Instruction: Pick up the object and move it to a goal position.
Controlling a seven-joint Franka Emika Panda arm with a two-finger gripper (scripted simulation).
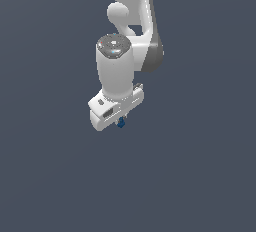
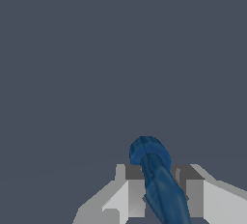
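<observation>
The white robot gripper squeezes the small dark-blue object with a round, ringed end between its two grey fingers. In the exterior view, the object peeks out under the white arm, above the plain grey floor.

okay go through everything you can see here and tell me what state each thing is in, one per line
gripper: shut on the dark-blue object, one finger on each side of it.
dark-blue object: held between the fingers, sticking out past the fingertips; a small bit shows under the hand in the exterior view.
arm: wrist pointing down, gripper below it.
</observation>
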